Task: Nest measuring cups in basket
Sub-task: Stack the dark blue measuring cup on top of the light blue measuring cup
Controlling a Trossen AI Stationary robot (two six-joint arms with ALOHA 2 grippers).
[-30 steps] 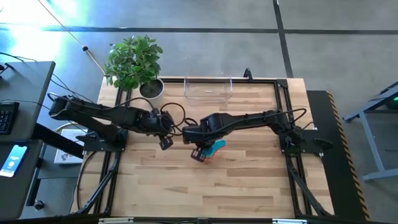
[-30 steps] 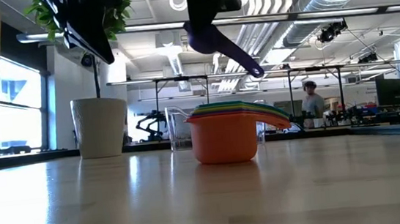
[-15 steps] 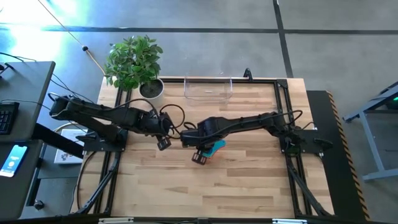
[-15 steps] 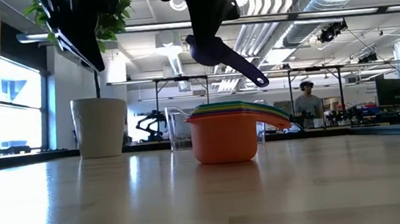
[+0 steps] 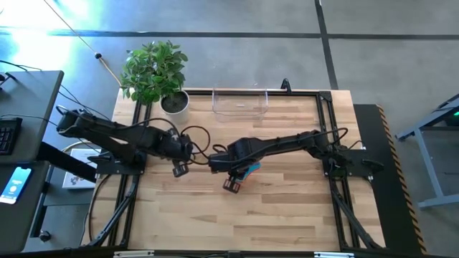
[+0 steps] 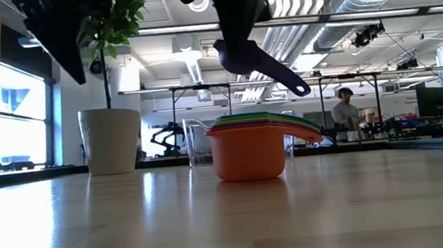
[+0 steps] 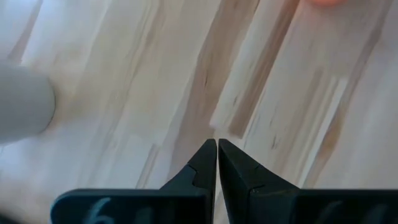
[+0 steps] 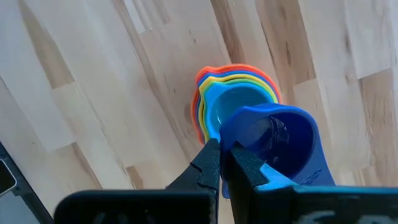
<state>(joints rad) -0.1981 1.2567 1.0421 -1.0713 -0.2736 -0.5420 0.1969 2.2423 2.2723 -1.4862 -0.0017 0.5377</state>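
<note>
A stack of nested measuring cups (image 6: 248, 150) stands on the table, orange outermost and light blue innermost (image 8: 239, 102). It also shows in the high view (image 5: 252, 169). Just above the stack my right gripper (image 6: 236, 33) is shut on a dark blue cup (image 6: 241, 57). My left gripper (image 5: 179, 170) hangs shut and empty over bare wood to the left of the stack (image 7: 216, 146). The clear basket (image 5: 240, 102) sits at the far edge, with nothing inside that I can see. My right gripper pinches the dark blue cup's wall at the rim (image 8: 227, 148), one finger outside and the other inside the bowl. The fingers come from above, pointing down. The cup is lifted clear above the stack and tilted, its handle (image 6: 282, 73) slanting downward.
A white plant pot (image 5: 174, 102) with a green plant stands at the far left corner, beside the basket. Open wood lies along the near half of the table. A person stands far off in the room behind (image 6: 344, 110).
My left gripper has drawn away from the stack toward the table's left edge and tipped. My right gripper has sunk slightly with the dark blue cup, which stays tilted and clear of the stack.
</note>
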